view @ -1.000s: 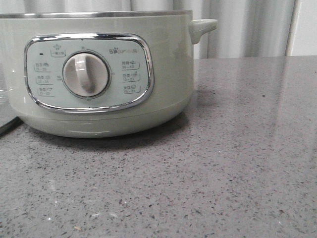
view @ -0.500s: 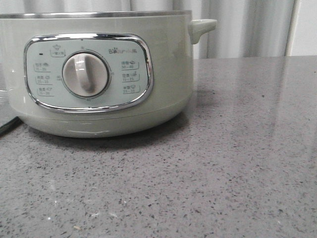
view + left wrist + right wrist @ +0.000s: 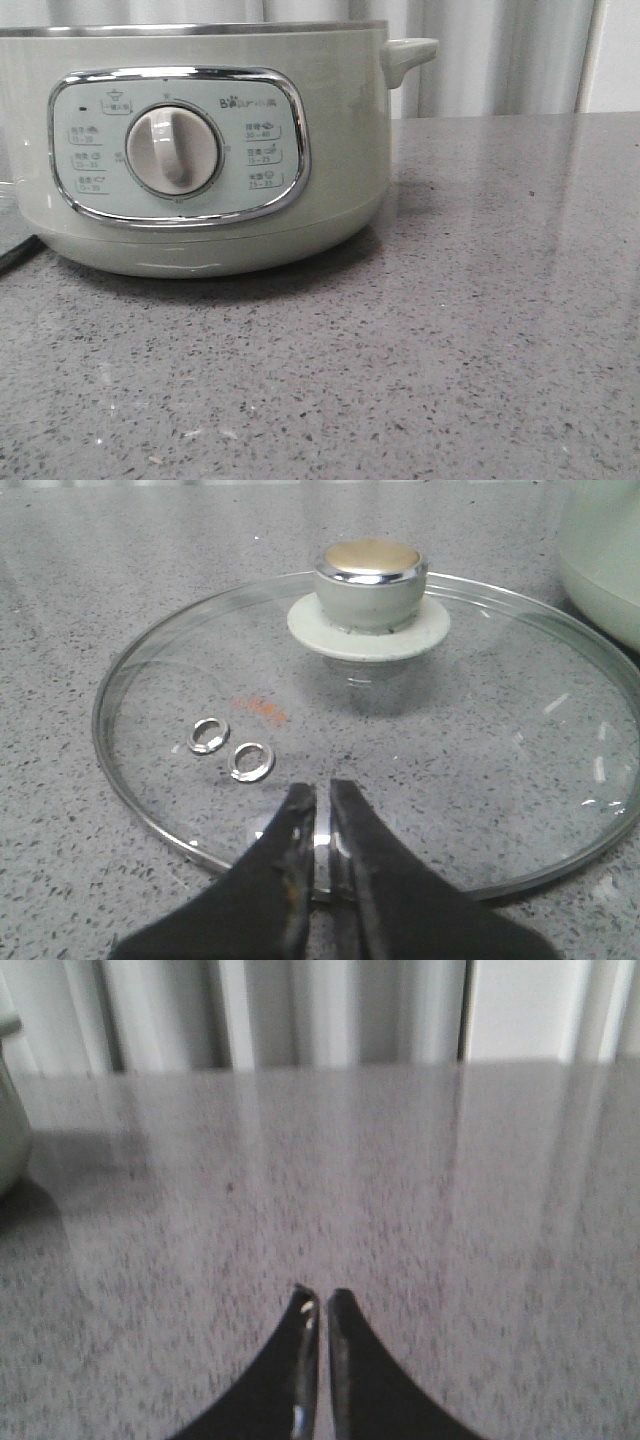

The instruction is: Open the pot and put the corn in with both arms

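The left gripper (image 3: pixel 320 805) has its black fingers nearly together over the steel rim of a round glass lid (image 3: pixel 450 730); whether they pinch it cannot be told. The lid, with gold-capped knob (image 3: pixel 371 580), lies flat on the speckled grey countertop (image 3: pixel 480 330) beside the pale sage-green round electric pot (image 3: pixel 200 150). The right gripper (image 3: pixel 320 1300), fingers nearly closed, holds nothing above bare counter.

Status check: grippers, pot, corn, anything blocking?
Left gripper shut, over the rim of the glass lid lying on the counter. Right gripper shut, empty. Pot lid off. Corn not in view. No obstruction seen.
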Controlling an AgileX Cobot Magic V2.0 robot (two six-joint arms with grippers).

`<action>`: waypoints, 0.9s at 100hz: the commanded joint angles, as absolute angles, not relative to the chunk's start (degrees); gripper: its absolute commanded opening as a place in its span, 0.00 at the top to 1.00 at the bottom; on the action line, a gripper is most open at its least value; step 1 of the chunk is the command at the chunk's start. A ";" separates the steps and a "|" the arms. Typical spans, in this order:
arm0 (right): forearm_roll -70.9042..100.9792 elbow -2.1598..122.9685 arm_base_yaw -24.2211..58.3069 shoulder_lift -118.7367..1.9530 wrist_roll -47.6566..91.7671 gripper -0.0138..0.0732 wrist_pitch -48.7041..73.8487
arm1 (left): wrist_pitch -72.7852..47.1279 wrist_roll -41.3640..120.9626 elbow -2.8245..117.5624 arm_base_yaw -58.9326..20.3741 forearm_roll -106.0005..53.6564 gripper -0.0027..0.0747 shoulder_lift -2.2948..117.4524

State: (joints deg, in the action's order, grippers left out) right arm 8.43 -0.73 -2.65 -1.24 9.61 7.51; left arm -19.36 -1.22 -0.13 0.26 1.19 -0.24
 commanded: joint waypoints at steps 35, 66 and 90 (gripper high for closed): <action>8.54 -1.77 -3.72 1.82 10.14 0.91 17.45 | -17.43 -1.21 -0.53 0.34 1.10 0.99 -2.22; 8.54 -1.77 -3.72 1.82 10.14 0.91 17.45 | -17.43 -1.21 -0.53 0.34 1.10 0.99 -2.22; 8.54 -1.77 -3.77 1.82 10.14 0.91 17.45 | -17.43 -1.21 -0.53 0.34 1.10 0.99 -2.22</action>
State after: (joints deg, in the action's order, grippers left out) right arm 8.43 -0.61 -3.48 0.51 9.64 18.41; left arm -19.36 -1.22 -0.13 0.26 1.19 -0.24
